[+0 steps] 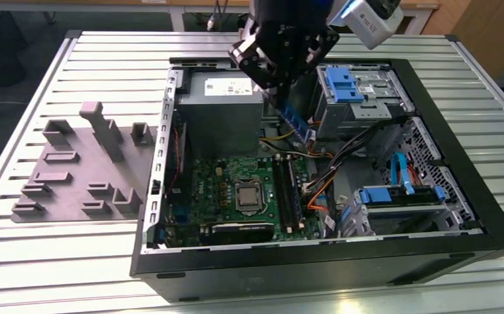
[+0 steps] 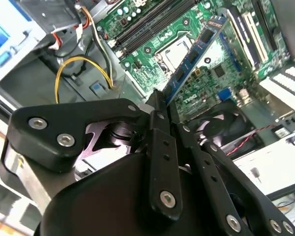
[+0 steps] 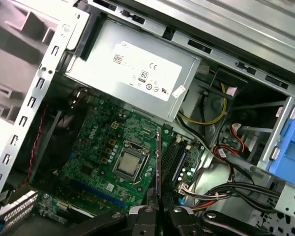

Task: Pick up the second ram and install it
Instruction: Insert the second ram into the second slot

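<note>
My gripper (image 1: 280, 91) hangs over the open computer case (image 1: 461, 216), above the back of the motherboard (image 1: 234, 190). Its fingers are shut on the second ram (image 1: 293, 121), a thin stick with a blue-green face and black chips that points down toward the board. In the second wrist view the ram (image 2: 194, 56) slants out from the gripper (image 2: 160, 101) over the processor socket (image 2: 179, 49). The first wrist view has the stick (image 3: 159, 162) edge-on, rising from the gripper (image 3: 157, 210) beside the long black slots (image 3: 174, 157). It is held above the slots (image 1: 284, 186), clear of them.
The grey plastic fixture (image 1: 82, 167) with upright blocks lies on the slatted table at the exterior view's left. Inside the case are the silver power supply (image 1: 221, 108), blue drive brackets (image 1: 343, 85) and bundled cables (image 1: 356, 144). A processor (image 3: 129, 163) sits mid-board.
</note>
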Available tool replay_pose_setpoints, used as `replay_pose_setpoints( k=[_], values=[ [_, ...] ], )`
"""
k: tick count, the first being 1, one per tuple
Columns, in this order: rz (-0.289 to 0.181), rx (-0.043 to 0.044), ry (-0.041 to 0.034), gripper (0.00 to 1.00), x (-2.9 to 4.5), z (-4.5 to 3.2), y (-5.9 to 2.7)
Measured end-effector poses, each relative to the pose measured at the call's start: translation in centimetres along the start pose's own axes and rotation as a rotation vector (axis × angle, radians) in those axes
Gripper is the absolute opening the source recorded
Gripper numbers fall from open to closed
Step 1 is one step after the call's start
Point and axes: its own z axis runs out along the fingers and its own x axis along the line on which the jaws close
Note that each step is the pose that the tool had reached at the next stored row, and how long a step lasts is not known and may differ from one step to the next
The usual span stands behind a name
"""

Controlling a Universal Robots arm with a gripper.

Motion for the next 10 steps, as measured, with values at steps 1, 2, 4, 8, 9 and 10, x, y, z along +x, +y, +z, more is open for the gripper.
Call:
replay_pose_setpoints(
  k=[1, 2, 4, 8, 9, 10],
  values=[
    [0.016, 0.0001, 0.0000, 0.14, 0.00, 0.01, 0.00],
    [0.032, 0.0001, -0.0001, 0.14, 0.00, 0.02, 0.00],
    [0.065, 0.0001, -0.0002, 0.14, 0.00, 0.04, 0.01],
    [0.131, 0.0001, -0.0004, 0.14, -0.01, 0.09, 0.02],
    [0.148, 0.0001, -0.0005, 0.14, -0.01, 0.11, 0.02],
    [0.164, 0.0001, -0.0005, 0.14, -0.01, 0.12, 0.02]
  ],
)
